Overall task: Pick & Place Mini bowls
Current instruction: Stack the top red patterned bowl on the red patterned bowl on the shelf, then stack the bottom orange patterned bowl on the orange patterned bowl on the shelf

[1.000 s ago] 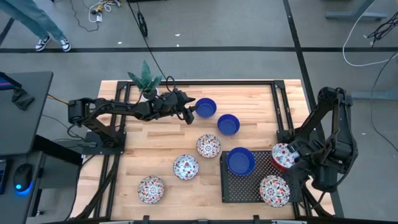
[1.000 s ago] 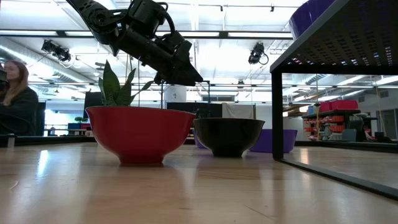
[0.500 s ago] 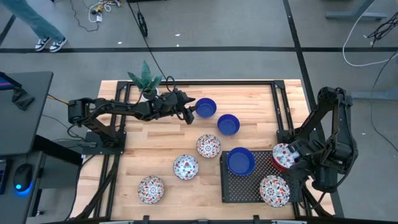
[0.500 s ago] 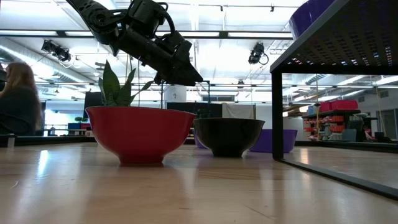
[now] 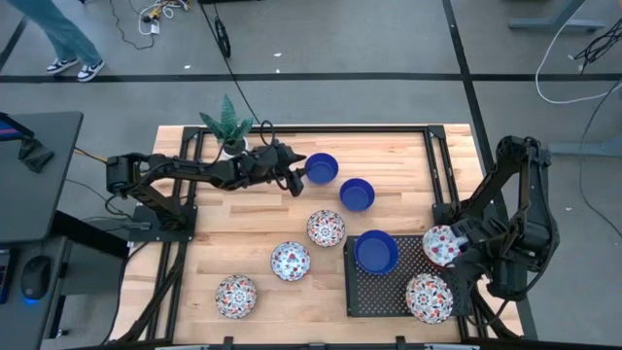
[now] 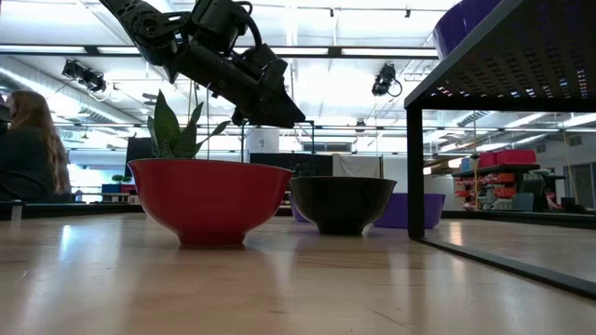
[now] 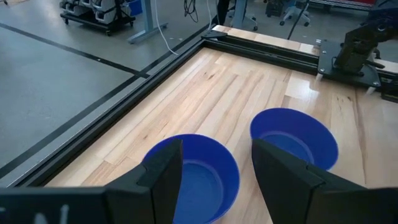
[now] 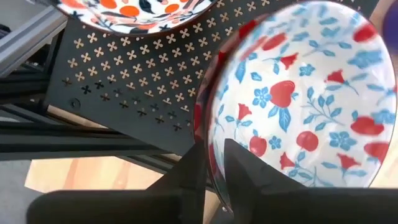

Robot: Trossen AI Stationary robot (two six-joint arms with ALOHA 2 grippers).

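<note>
Eight mini bowls show in the high view. Blue ones stand on the table (image 5: pixel 321 167) (image 5: pixel 357 194), and one is on the black perforated rack (image 5: pixel 375 251). Floral ones stand on the table (image 5: pixel 326 228) (image 5: pixel 291 261) (image 5: pixel 236 296), and one is on the rack (image 5: pixel 430 297). My left gripper (image 5: pixel 297 177) (image 7: pixel 217 152) is open. It hovers above the table (image 6: pixel 272 104) over the near rim of the far blue bowl (image 7: pixel 193 171). My right gripper (image 5: pixel 452 253) (image 8: pixel 216 165) is starting to open on another floral bowl (image 5: pixel 440 244) over the rack's right side. My right gripper is around the floral bowl's rim (image 8: pixel 214 140), with one finger inside the bowl (image 8: pixel 242 171) and one outside (image 8: pixel 196 168). The bowl is settling onto the rack, its patterned inside facing up.
A potted plant (image 5: pixel 231 134) stands at the far left of the table, close behind my left arm. The rack (image 5: pixel 389 292) (image 6: pixel 503 65) is raised on legs at the near right. A black frame (image 5: pixel 432 165) borders the table. Bare wood lies between the bowls and the left edge.
The floral bowl in my right gripper has levelled a little, so less of its red outside shows from above. A person beyond the far edge has walked on. My left arm has kept still.
</note>
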